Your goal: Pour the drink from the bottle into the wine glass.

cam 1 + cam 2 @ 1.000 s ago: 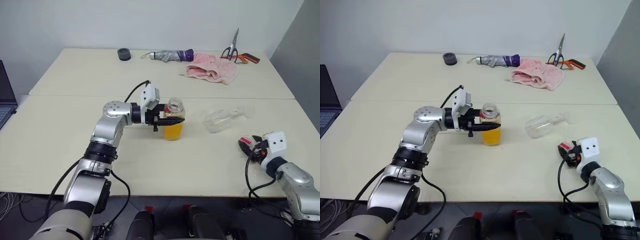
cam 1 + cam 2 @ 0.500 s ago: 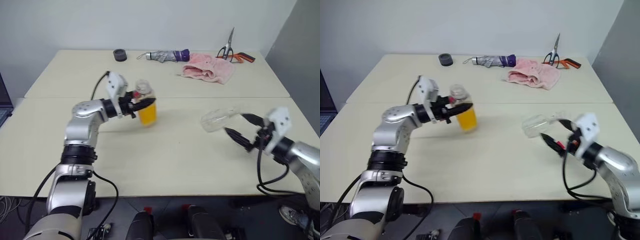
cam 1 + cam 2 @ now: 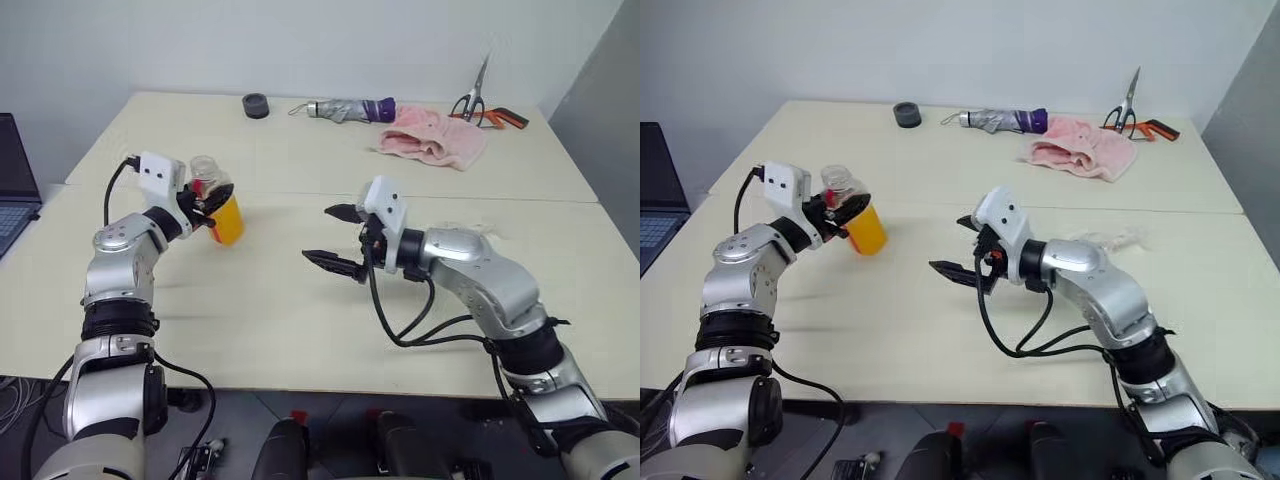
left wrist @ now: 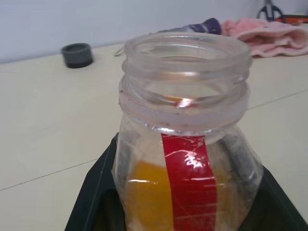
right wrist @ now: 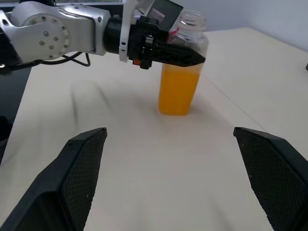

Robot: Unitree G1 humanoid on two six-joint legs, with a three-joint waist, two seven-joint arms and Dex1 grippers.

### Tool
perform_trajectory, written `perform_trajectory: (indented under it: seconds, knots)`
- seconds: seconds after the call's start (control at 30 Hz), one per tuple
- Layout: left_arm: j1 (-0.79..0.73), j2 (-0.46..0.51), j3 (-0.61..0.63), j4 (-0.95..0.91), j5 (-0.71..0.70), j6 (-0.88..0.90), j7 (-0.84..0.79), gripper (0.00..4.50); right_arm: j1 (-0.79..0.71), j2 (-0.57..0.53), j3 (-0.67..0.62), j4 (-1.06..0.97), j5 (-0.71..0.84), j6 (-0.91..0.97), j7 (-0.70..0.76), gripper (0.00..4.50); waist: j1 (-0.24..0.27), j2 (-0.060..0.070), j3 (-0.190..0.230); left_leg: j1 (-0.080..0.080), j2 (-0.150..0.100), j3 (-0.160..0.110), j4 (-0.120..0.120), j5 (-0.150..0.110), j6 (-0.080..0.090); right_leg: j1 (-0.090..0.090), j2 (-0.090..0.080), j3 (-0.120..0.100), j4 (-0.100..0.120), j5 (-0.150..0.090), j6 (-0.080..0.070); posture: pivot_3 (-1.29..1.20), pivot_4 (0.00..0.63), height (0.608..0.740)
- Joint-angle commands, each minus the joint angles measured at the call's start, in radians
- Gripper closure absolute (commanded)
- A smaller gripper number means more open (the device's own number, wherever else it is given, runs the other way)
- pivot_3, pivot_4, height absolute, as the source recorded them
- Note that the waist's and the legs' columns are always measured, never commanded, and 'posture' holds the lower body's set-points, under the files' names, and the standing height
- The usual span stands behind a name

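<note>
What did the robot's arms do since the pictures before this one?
The left gripper, still shut on the bottle, carried it leftward across the table. The right gripper rose from the table's right edge, swung toward the middle and opened wide, holding nothing. The pink towel, umbrella and scissors stayed put.

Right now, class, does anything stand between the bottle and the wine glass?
Yes: the open right gripper hangs between the bottle, held in the left gripper, and the wine glass lying beyond it.

Uncapped bottle (image 4: 185, 144) with orange drink (image 4: 149, 197) between black tool fingers (image 4: 94, 202).
</note>
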Motion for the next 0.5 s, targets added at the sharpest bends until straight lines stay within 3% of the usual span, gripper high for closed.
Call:
perform_trajectory:
  seconds: [0.03, 0.47, 0.5]
  knots:
    - [-0.013, 0.017, 0.040, 0.021, 0.012, -0.060, 0.075, 2.68, -0.023, 0.009, 0.007, 0.008, -0.041, -0.034, 0.005, 0.00, -0.001, 0.000, 0.000, 0.000, 0.000, 0.000, 0.000, 0.000, 0.000, 0.000, 0.000, 0.000, 0.000, 0.000, 0.000, 0.00, 0.150, 0.740]
    - [-0.057, -0.029, 0.045, 0.186, 0.021, -0.149, 0.181, 2.68, -0.030, 0.045, 0.022, 0.023, -0.110, -0.045, 0.021, 0.00, -0.004, 0.000, 0.000, 0.002, -0.001, 0.000, 0.000, 0.000, 0.000, 0.000, 0.002, -0.001, 0.002, 0.000, 0.000, 0.00, 0.150, 0.740]
    - [-0.058, -0.030, 0.048, 0.191, 0.017, -0.148, 0.184, 2.33, -0.029, 0.045, 0.021, 0.021, -0.112, -0.043, 0.022, 0.00, -0.004, 0.000, 0.000, 0.002, -0.001, 0.000, 0.000, 0.000, 0.000, 0.000, 0.002, -0.001, 0.003, 0.000, 0.000, 0.00, 0.150, 0.740]
